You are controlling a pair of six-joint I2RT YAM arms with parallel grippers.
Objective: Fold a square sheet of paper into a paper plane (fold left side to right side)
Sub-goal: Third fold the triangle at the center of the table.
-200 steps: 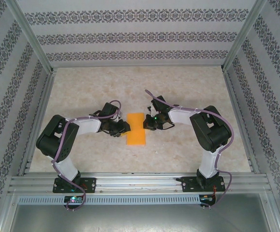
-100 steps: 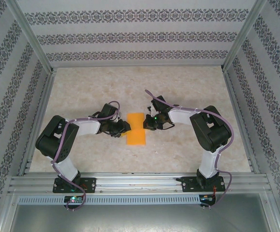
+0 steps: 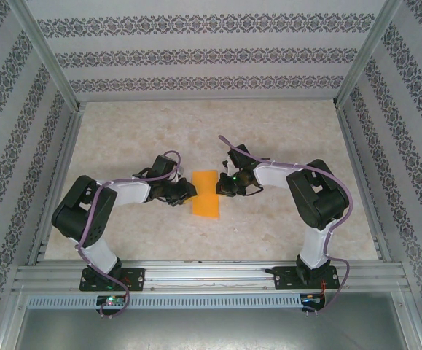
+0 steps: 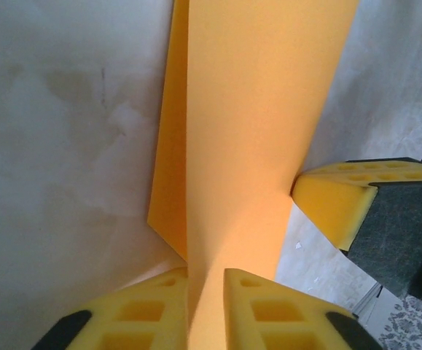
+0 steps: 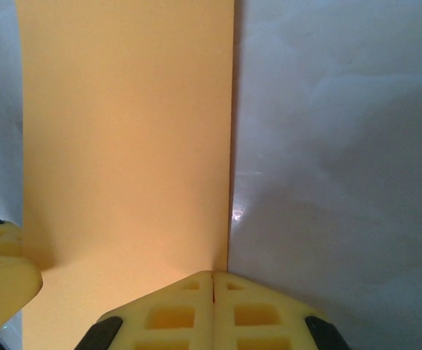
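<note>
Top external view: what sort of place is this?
Likely a purpose-built robot test cell: patterned panels wall in a marble-look tabletop, aluminium framing runs along its edges, and two arms are bolted to the near rail.

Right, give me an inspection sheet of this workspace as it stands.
Surface: pale marbled table.
Job's things: square sheet of paper, orange, folded into a narrow rectangle, lying between the grippers.
Clutter: nothing seen.
Grippers: left gripper closing on the sheet's raised left edge; right gripper shut, tips at the sheet's opposite edge.
Cables: purple cables run along both arms, off the paper.
Surroundings: patterned walls; metal frame rail at the near edge.
</note>
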